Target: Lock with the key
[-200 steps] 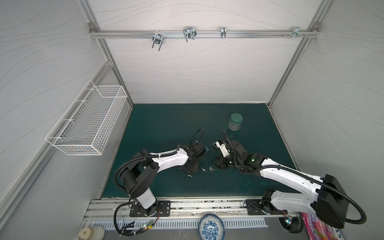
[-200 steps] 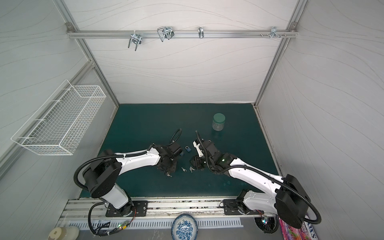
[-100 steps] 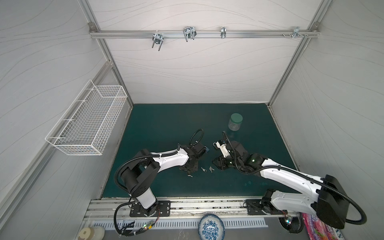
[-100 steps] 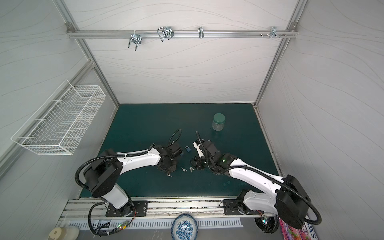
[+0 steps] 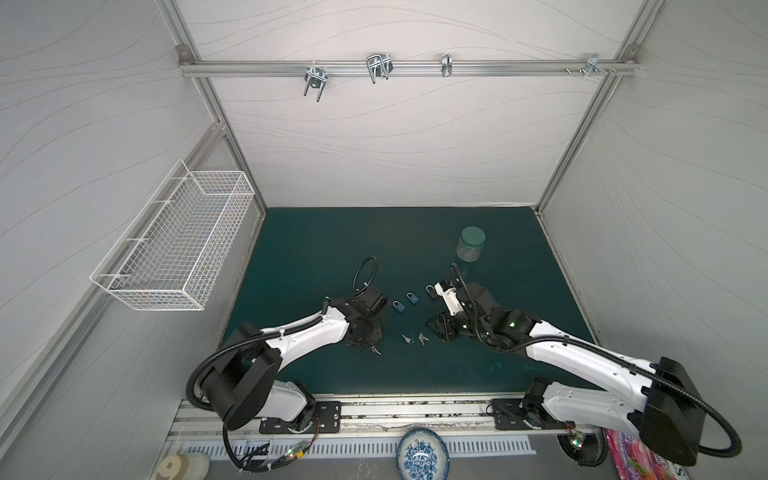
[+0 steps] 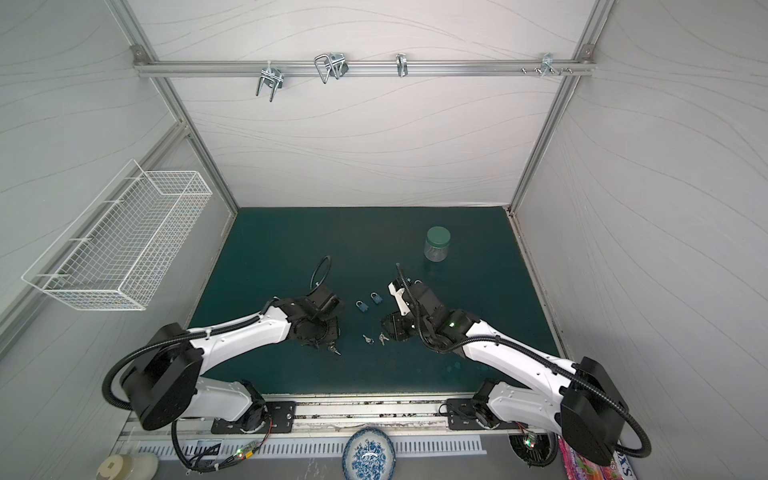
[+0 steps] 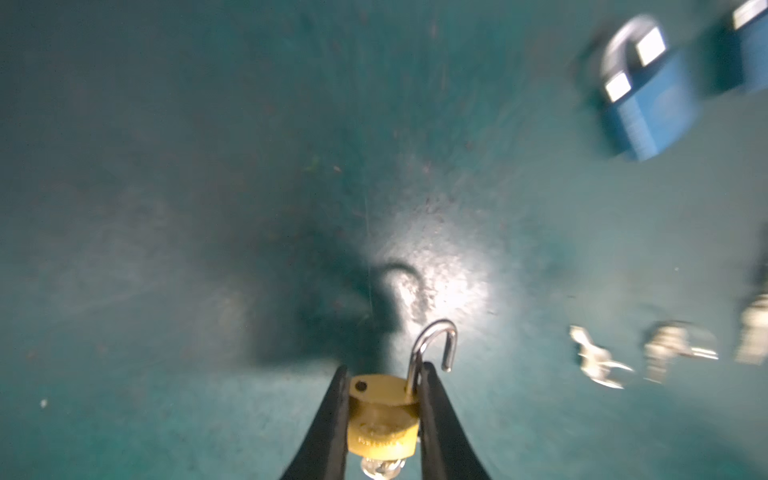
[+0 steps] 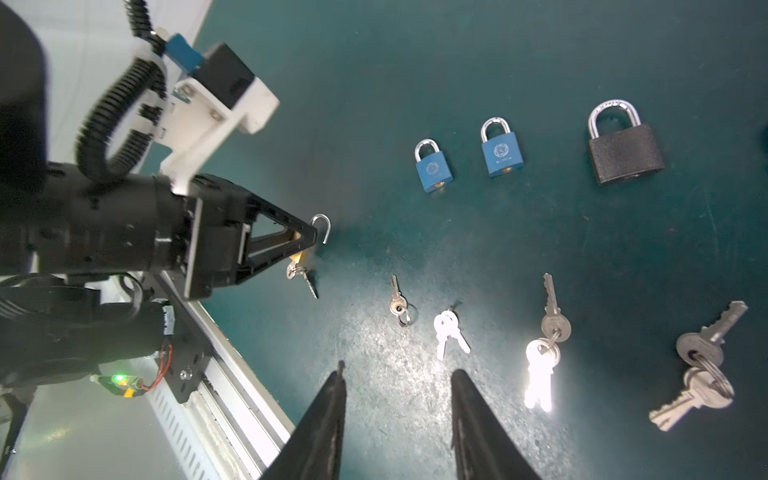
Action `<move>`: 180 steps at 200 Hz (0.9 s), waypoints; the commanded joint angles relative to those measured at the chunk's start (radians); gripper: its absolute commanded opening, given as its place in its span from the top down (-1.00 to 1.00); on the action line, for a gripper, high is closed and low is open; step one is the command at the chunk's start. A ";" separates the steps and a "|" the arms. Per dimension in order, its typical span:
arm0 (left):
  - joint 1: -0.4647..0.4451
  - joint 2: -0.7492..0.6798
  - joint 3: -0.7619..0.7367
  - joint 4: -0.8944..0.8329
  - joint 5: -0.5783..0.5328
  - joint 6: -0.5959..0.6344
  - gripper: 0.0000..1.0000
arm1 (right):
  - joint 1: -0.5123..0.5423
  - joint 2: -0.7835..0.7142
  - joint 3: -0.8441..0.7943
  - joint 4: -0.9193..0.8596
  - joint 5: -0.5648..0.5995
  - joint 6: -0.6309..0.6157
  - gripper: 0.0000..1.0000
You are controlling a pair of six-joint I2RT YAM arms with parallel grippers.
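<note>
We are stretching our left arm (image 5: 307, 338) and right arm (image 5: 582, 359) low toward the middle. Our left gripper (image 7: 384, 370) is squeezing a small gold padlock (image 7: 382, 419). Our right gripper (image 8: 399, 370) is hanging open, holding nothing.

On the mat (image 5: 316, 257), left padlock (image 5: 398, 306) sits beside right padlock (image 5: 412, 297), loose keys (image 5: 408, 339) before them, jar (image 5: 471, 244) well behind.
</note>
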 commanded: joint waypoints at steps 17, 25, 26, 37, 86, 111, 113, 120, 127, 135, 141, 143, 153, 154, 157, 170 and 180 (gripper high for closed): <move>0.041 -0.190 -0.004 0.077 0.066 -0.061 0.70 | 0.032 -0.092 -0.059 0.146 -0.034 -0.025 0.13; 0.045 -0.228 -0.004 0.076 0.076 -0.078 0.71 | 0.048 -0.112 -0.071 0.184 -0.027 -0.038 0.11; 0.046 -0.233 -0.004 0.076 0.078 -0.081 0.71 | 0.050 -0.115 -0.073 0.189 -0.027 -0.040 0.11; 0.050 -0.281 -0.004 0.082 0.095 -0.114 0.73 | 0.078 -0.140 -0.088 0.253 -0.016 -0.061 0.08; 0.048 -0.443 0.025 0.119 0.129 -0.254 0.77 | 0.154 -0.154 -0.120 0.492 0.005 -0.085 0.03; 0.048 -0.475 0.056 0.115 0.146 -0.261 0.79 | 0.165 -0.102 -0.081 0.537 -0.027 -0.055 0.03; 0.047 -0.477 0.058 0.115 0.147 -0.261 0.79 | 0.165 -0.098 -0.077 0.540 -0.029 -0.051 0.03; 0.047 -0.483 0.063 0.119 0.152 -0.265 0.80 | 0.169 -0.082 -0.067 0.552 -0.034 -0.038 0.03; 0.046 -0.488 0.064 0.126 0.157 -0.270 0.80 | 0.172 -0.066 -0.058 0.572 -0.036 -0.018 0.03; 0.043 -0.495 0.063 0.137 0.164 -0.275 0.80 | 0.177 -0.044 -0.047 0.590 -0.037 0.004 0.04; 0.043 -0.498 0.064 0.142 0.166 -0.281 0.81 | 0.180 -0.027 -0.036 0.597 -0.034 0.023 0.05; 0.042 -0.499 0.064 0.144 0.165 -0.282 0.80 | 0.182 -0.024 -0.033 0.601 -0.033 0.028 0.04; 0.037 -0.501 0.064 0.152 0.169 -0.290 0.80 | 0.190 0.005 -0.018 0.620 -0.031 0.043 0.05; 0.037 -0.501 0.065 0.153 0.168 -0.290 0.80 | 0.192 0.008 -0.018 0.624 -0.031 0.043 0.05; 0.037 -0.501 0.067 0.155 0.170 -0.293 0.81 | 0.195 0.017 -0.015 0.630 -0.029 0.045 0.05; 0.031 -0.507 0.067 0.168 0.172 -0.302 0.81 | 0.210 0.051 -0.006 0.661 -0.012 0.053 0.05; 0.026 -0.509 0.067 0.175 0.171 -0.310 0.81 | 0.218 0.078 0.005 0.677 -0.007 0.057 0.06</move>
